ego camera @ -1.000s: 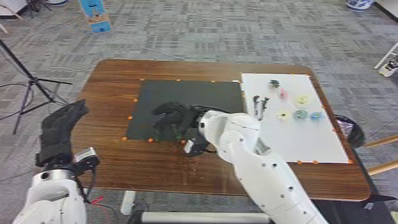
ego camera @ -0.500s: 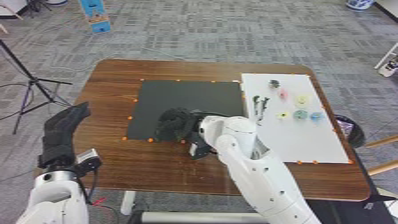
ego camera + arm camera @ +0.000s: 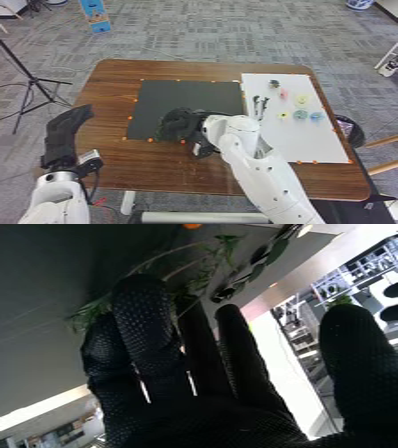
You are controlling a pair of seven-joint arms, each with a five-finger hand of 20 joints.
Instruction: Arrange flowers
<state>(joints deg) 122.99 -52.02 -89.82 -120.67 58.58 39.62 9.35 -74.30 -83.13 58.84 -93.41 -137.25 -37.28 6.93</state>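
Observation:
My right hand (image 3: 179,123) is low over the lower part of the black mat (image 3: 188,95). In the right wrist view the right hand (image 3: 200,389) has its fingers extended and the thumb apart; thin green leafy stems (image 3: 218,261) lie by its fingertips, partly hidden behind them. I cannot tell whether they touch. My left hand (image 3: 64,132) is partly closed, its fingers bent, off the table's left side. On the white board (image 3: 306,142) lie dark leafy sprigs (image 3: 260,106), a pink flower (image 3: 283,93), a pale yellow one (image 3: 302,100), a small yellow one (image 3: 284,115) and bluish ones (image 3: 316,115).
Orange markers (image 3: 130,118) line the mat and the board on the brown table (image 3: 111,95). A black tripod (image 3: 34,80) stands on the floor at the left. A dark bin (image 3: 349,131) is beside the table's right edge.
My right hand has shifted slightly right and toward me, and its fingers are as far open as before. My left hand has moved a little to the right.

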